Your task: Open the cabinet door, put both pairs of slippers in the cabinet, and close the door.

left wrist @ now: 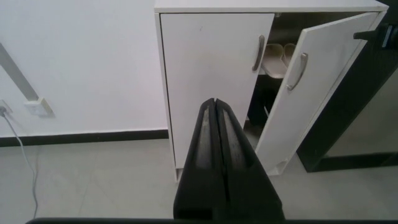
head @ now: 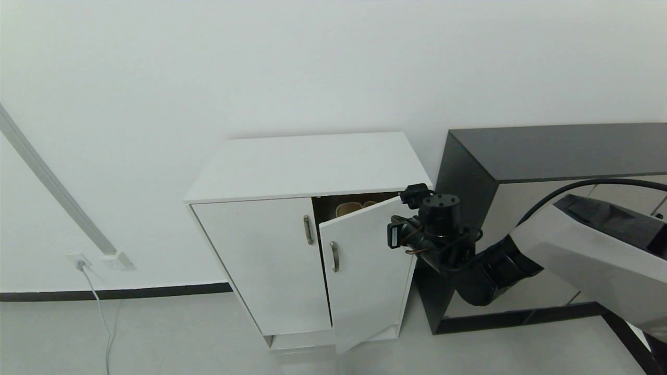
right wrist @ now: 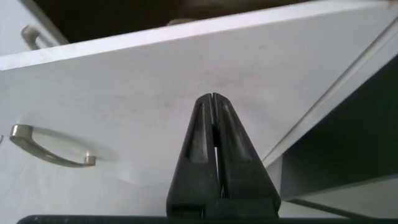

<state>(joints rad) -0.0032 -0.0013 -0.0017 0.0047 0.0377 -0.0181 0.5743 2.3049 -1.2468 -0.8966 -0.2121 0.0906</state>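
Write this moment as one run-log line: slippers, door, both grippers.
slippers: in cabinet | right door: ajar | right gripper: shut, tips at door's outer face | left gripper: shut, back from cabinet

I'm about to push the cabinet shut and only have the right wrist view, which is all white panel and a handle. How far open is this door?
Observer: The right door stands partly open, swung out at an angle. The left door beside it is shut.
Operator: Are the slippers in?
Observer: Beige slippers show through the gap, high up behind the open door. I cannot tell whether both pairs are there.
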